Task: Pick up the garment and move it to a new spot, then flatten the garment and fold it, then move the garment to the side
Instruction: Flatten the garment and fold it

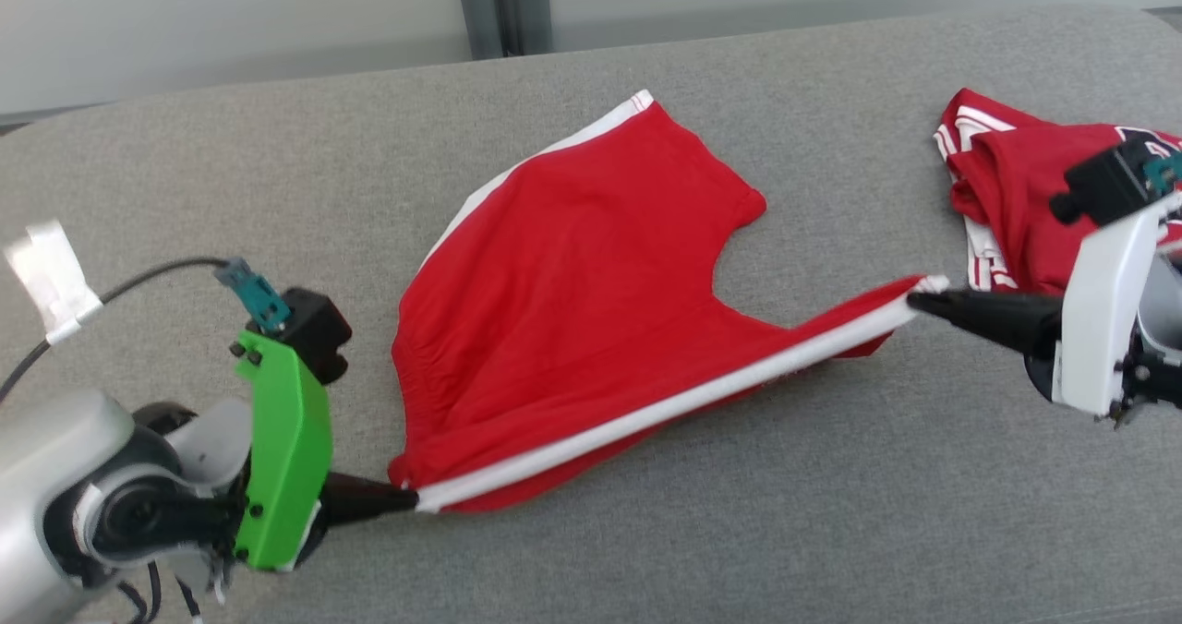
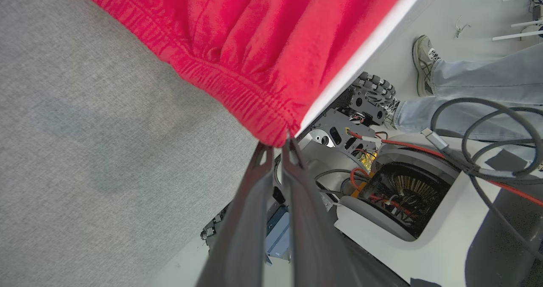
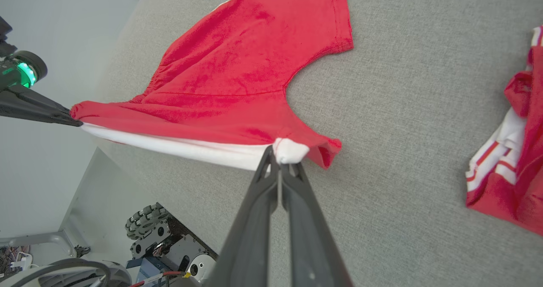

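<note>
Two corners of the red shorts (image 1: 572,264) are pinched along the white stripe (image 1: 665,407): the waistband end in the clenched left gripper (image 1: 411,498), the leg hem in the clenched right gripper (image 1: 916,300). Between the tips the cloth is stretched, the rest draped on the grey cushion (image 1: 739,532). Light, limp fabric is judged; seamed edges are best gripped.

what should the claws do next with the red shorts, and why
Probably carry the near striped edge up and over toward the far striped edge, folding the shorts in half: the left claw and right claw each pinch one end, it's taut, and the rest lies fairly flat.
</note>
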